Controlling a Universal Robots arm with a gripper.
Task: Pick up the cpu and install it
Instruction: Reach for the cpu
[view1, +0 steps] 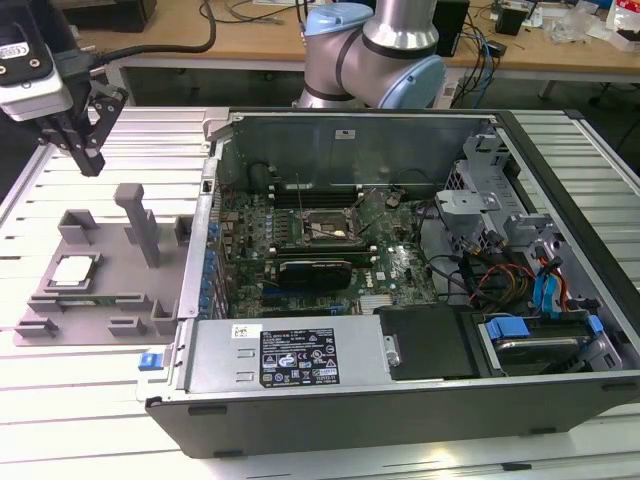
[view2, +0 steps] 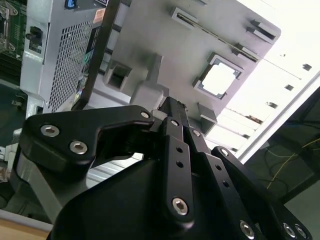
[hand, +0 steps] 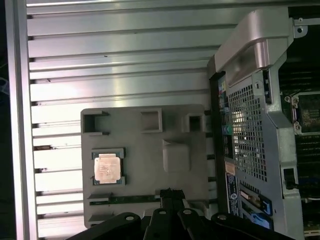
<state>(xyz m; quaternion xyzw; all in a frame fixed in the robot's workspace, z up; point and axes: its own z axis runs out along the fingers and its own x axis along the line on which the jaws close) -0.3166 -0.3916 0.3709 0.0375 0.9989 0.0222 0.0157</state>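
- Cpu work is laid out on a slatted metal table (view1: 60, 400), which carries everything else.
- An open computer case (view1: 400, 400) lies on the exterior view's right, with its board exposed.
- A grey holder tray (view1: 110, 285) sits just beside the case, on the exterior view's left.
- The gripper (view1: 90, 160) hangs in the air above the table near the tray. Its fingers are pressed together with nothing between them, and it is well apart from the chip.
- The socket (view1: 322, 228) on the board looks empty, so as I judge it nothing is installed.
- The cpu (view1: 72, 270) lies flat in a square pocket of the tray, silver top up. It is untouched, so both pick-up and fitting remain.
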